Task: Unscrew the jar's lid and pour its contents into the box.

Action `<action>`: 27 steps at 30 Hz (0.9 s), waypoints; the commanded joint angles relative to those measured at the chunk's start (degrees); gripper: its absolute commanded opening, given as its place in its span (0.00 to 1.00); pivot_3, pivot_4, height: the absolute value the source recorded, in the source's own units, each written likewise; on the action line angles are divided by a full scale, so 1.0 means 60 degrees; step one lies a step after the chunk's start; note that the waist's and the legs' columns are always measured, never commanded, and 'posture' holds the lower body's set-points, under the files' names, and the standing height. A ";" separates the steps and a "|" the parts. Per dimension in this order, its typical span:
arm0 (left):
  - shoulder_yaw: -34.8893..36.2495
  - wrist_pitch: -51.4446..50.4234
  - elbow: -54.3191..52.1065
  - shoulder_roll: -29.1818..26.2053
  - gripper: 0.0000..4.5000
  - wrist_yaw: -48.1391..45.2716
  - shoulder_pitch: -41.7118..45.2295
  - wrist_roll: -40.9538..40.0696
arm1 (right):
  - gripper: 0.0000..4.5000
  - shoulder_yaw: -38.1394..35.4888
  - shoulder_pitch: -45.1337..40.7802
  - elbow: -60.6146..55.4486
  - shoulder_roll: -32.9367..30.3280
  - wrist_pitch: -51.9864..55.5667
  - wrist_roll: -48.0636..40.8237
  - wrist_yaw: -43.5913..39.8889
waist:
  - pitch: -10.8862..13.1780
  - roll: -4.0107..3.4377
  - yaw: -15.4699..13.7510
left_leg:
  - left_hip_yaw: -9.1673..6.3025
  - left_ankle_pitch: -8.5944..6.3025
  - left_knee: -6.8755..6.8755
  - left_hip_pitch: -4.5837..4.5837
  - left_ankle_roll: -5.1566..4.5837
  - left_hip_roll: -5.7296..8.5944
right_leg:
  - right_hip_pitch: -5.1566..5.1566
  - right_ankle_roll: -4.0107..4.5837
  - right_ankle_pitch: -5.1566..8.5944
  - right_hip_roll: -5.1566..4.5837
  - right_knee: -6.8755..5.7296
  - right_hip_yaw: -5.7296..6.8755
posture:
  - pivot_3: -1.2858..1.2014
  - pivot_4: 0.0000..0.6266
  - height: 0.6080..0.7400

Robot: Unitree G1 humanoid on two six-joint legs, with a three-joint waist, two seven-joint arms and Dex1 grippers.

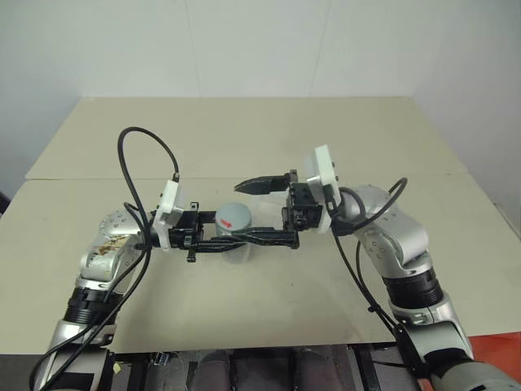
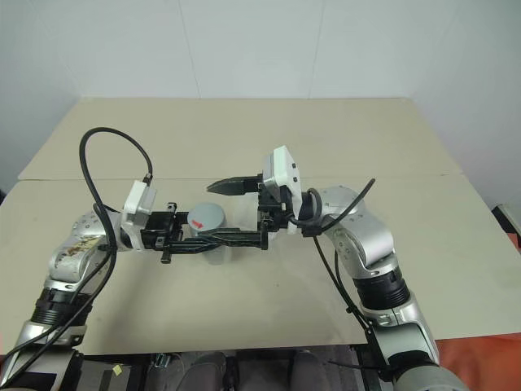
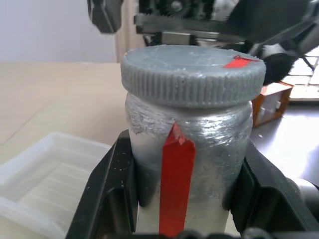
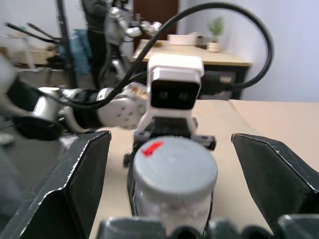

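The jar is a silver-grey cylinder with a red strip down its side, held upright above the table. My left gripper is shut on the jar's body, its black fingers pressing both sides. The ribbed grey lid, marked with a red dab, sits on top of the jar. My right gripper comes in from the right and stands open, one finger on each side of the lid with gaps between. The clear plastic box lies on the table beside the jar. The contents are hidden inside.
The beige table stretches far behind and to both sides of the arms, with a seam running across it. Black cables loop above both wrists. A person stands far to the left of the table.
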State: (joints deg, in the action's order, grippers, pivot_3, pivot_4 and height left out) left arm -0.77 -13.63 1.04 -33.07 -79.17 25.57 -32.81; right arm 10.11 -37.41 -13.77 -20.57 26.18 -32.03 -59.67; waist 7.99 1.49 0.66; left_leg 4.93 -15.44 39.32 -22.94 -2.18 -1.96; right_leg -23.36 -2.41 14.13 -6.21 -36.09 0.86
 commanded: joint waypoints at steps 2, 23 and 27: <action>0.0076 0.0275 -0.0113 0.0392 0.43 0.0535 -0.0067 0.0139 | 0.99 -0.0093 0.0223 -0.0869 0.0123 0.0066 0.0096 0.0826 | 0.0000 0.0000 0.0000 | 0.0000 0.0000 0.0000 0.0000 0.0000 0.0001 | 0.0000 0.0000 0.0000 -0.0001 0.0001 -0.0001 | 0.52 0.24 1.00; -0.0037 0.0434 0.0191 0.0895 0.43 0.0587 -0.0015 0.0484 | 0.99 0.0459 0.0394 -0.0741 0.0661 0.0284 0.1431 0.2802 | 0.0000 0.0000 0.0007 | 0.0000 0.0000 0.0000 -0.0002 0.0000 0.0002 | -0.0001 0.0000 0.0000 0.0000 0.0003 0.0000 | 0.52 0.24 1.00; -0.0040 0.0431 0.0217 0.0911 0.43 0.0575 0.0003 0.0490 | 0.99 0.0561 0.0461 -0.0920 0.0601 0.0338 0.1386 0.2675 | 0.0000 0.0000 0.0008 | -0.0001 0.0001 0.0000 -0.0001 0.0000 0.0002 | -0.0001 0.0000 0.0000 0.0000 0.0004 -0.0001 | 0.52 0.24 1.00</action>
State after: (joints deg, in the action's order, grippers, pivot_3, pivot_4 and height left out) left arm -1.41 -12.34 3.13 -27.61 -75.35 24.75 -29.33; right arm 13.33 -34.54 -17.39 -16.76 28.09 -23.49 -43.40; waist 7.99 1.50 0.71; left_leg 4.93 -15.44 39.32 -22.94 -2.18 -1.95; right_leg -23.37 -2.40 14.13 -6.22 -36.07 0.85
